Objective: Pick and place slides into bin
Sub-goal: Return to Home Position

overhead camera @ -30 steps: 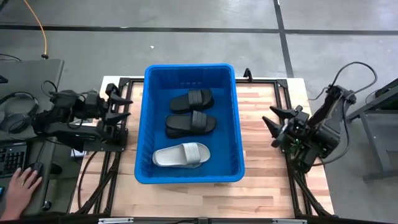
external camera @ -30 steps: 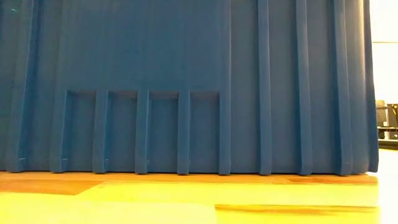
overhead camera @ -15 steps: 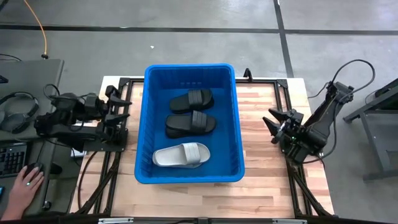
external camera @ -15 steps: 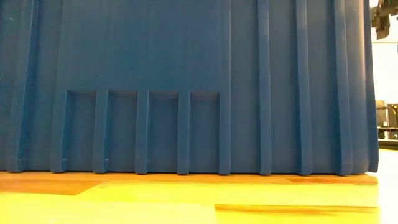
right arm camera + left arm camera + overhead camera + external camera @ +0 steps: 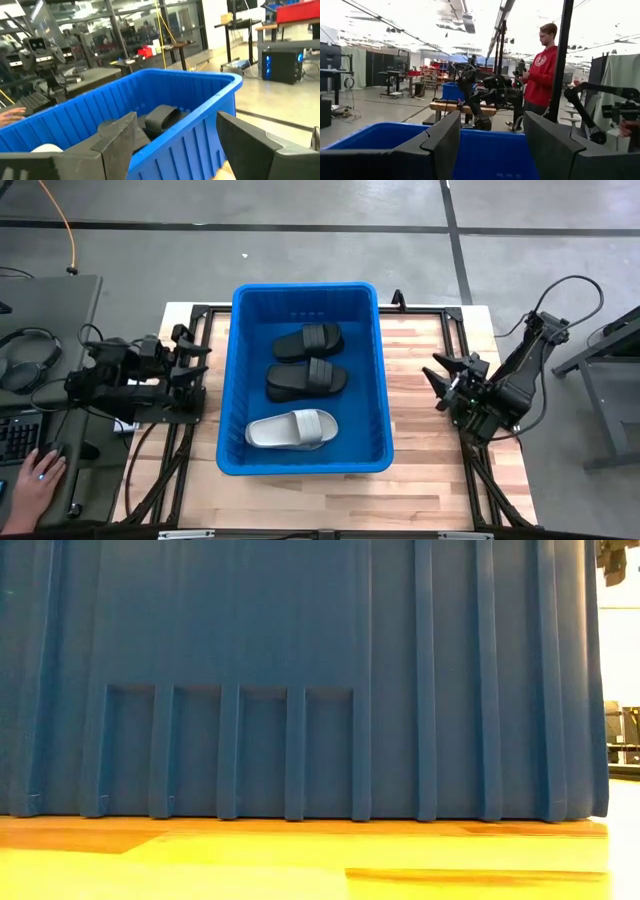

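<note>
**A:** Where are the slides?

**B:** The three I can see are inside the bin, which sits in the middle of the worktop. One black slide lies toward one short wall of the bin. A second black slide is just beside it, around the bin's middle. The light grey slide lies near the opposite short wall. All three are strap up and set crosswise to the bin's length, which is probably how they landed when let go from above. I see no slide outside the bin.

**A:** And the arms?

**B:** The left gripper sits raised outside the bin's left long wall, pointing at it. Its fingers are part open with only air between them. The right gripper sits outside the right long wall, facing that wall. Its own fingers are a little wider apart and hold nothing.

**A:** Why park them like that?

**B:** My guess is that the picking is finished and each arm is folding to its rest pose. Being beside the bin rather than over it leaves the bin's mouth unobstructed. Part-open, empty fingers fit a job with nothing left to carry.

**A:** Any risk?

**B:** Little, I'd say. The left gripper is close to the bin's wall, so a nudge on the way down could shift the bin.
</note>
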